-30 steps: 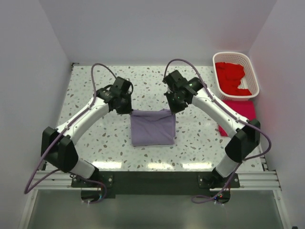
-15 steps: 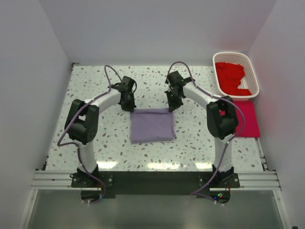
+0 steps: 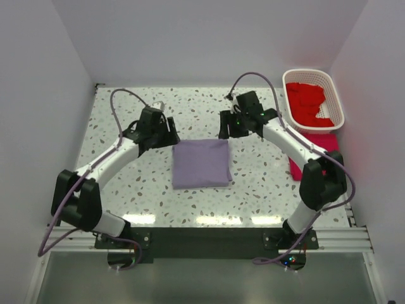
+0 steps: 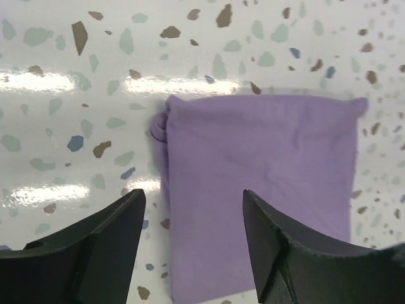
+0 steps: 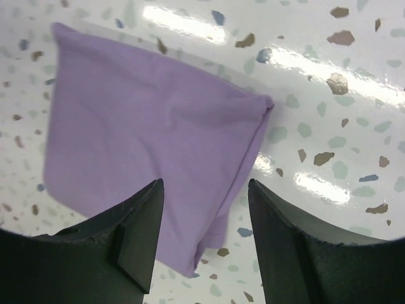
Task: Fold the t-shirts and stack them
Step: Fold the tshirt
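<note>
Right now you have the lavender t-shirt (image 3: 201,164) lying flat on the speckled counter (image 3: 126,171), folded into a tidy, nearly square block at the middle of the work area, about midway between the left and right sides. Your left end effector (image 3: 166,132) sits just off the shirt's far left corner, and your right end effector (image 3: 229,126) sits just off its far right corner, so both are on the far side of the fabric. From the left wrist camera you can see the jaws spread wide apart with nothing pinched between them; below them lies the purple cloth, and a small pucker of fabric is bunched at the cloth's top-left corner in that view. From the right wrist camera the jaws are likewise spread, gripping nothing, and the shirt's corner and its layered folded edge show beneath the gap. Neither end effector touches the cloth in either wrist view. Over at the far right corner of the counter you have the white lattice basket (image 3: 340,113), with bright red t-shirts (image 3: 305,101) heaped inside it. Just near of the basket, against the right edge, a crimson-pink t-shirt (image 3: 324,147) lies on the counter, partly hidden behind the right arm.
</note>
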Action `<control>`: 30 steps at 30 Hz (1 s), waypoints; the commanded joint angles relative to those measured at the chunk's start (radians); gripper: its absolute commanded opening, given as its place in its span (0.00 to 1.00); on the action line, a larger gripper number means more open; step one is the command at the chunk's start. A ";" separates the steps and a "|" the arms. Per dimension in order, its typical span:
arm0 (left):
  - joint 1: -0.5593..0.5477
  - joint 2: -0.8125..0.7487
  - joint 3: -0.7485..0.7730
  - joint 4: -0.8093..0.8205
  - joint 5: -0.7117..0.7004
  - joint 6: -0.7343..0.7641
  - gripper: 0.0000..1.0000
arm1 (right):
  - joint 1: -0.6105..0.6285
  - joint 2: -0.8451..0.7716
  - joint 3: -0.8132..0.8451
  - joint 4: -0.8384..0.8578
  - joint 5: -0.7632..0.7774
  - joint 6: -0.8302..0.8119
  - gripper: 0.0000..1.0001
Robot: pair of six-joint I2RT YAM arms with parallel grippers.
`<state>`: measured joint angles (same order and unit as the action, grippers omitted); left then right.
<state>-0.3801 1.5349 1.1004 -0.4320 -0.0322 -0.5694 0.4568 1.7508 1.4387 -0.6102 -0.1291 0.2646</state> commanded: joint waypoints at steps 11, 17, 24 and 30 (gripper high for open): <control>0.021 0.189 -0.108 0.656 0.314 -0.116 0.30 | -0.084 0.143 -0.231 0.759 -0.512 0.297 0.57; 0.078 0.401 -0.066 0.743 0.353 -0.173 0.21 | -0.165 0.363 -0.196 0.923 -0.564 0.384 0.56; 0.130 0.395 -0.109 0.771 0.362 -0.173 0.24 | -0.236 0.356 -0.202 0.940 -0.598 0.407 0.57; 0.122 0.228 -0.106 0.690 0.410 -0.184 0.42 | -0.230 0.126 -0.274 0.891 -0.659 0.415 0.60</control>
<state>-0.2558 1.8980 0.9939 0.2539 0.3447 -0.7486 0.2237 2.0544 1.1946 0.2535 -0.7498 0.6750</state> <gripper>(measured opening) 0.395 0.596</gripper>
